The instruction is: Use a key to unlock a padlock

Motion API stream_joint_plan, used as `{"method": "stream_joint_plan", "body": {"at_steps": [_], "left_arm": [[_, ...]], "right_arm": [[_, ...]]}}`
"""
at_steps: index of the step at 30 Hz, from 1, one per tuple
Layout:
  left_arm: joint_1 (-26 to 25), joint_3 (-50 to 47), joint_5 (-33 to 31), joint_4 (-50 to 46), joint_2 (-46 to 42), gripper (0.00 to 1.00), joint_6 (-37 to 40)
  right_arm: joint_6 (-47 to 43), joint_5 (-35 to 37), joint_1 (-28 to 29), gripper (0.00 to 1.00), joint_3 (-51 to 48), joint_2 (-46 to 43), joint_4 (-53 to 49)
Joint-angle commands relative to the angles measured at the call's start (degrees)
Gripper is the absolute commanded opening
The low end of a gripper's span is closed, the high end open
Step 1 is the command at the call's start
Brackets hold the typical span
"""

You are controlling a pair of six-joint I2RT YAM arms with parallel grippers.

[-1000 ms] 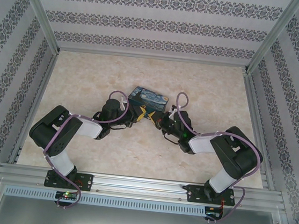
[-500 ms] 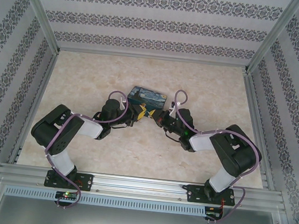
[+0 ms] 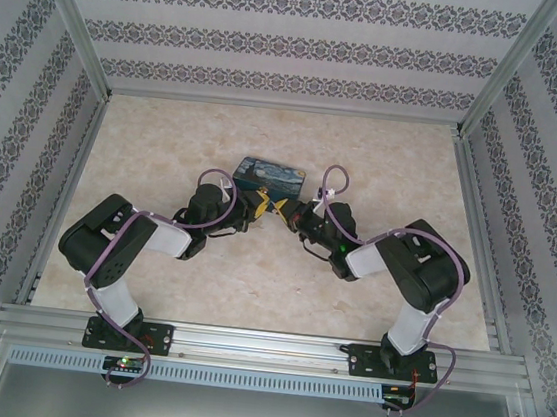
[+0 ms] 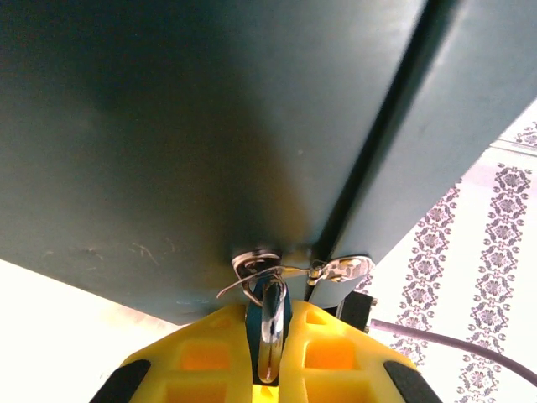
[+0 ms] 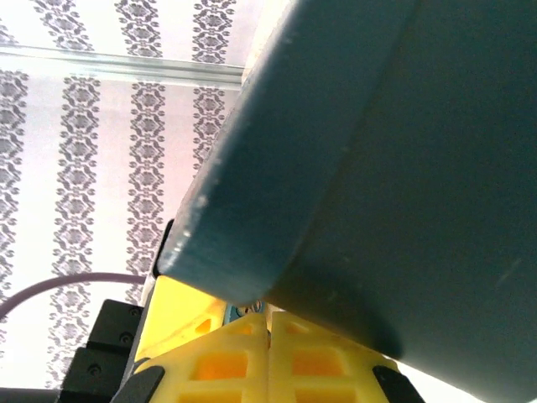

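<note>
Padlock point(image 4: 270, 334): blue body, metal shackle, hung on the clasp point(image 4: 256, 262) of the painted box point(image 3: 270, 173), mid-desk toward the far edge.
Left gripper point(image 3: 256, 204): jaws clamped on the padlock.
Right gripper point(image 3: 282, 208): jaws pressed together at the box's near side; contents cannot be told.

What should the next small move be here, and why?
Probably ease the right gripper a touch closer to the padlock: the left gripper clamps it, shackle at the latch of the box, and the right jaws, shut, sit just beside.
</note>
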Motion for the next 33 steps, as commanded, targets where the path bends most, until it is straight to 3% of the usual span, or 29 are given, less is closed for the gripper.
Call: {"method": "stream_joint_plan", "body": {"at_steps": [1, 21, 33], "left_arm": [[-2.27, -0.1, 8.73, 7.6, 0.11, 0.0, -0.09], [-2.31, 0.08, 9.78, 2.63, -0.63, 0.0, 5.24], [-2.22, 0.52, 10.65, -1.12, -1.74, 0.0, 9.44]], "right_arm": [[5.6, -0.28, 1.21, 0.0, 3.29, 2.69, 7.93], [-1.71, -5.19, -2.93, 0.0, 3.05, -1.84, -2.0], [2.16, -4.26, -3.46, 0.0, 4.28, -1.86, -4.91]]}}
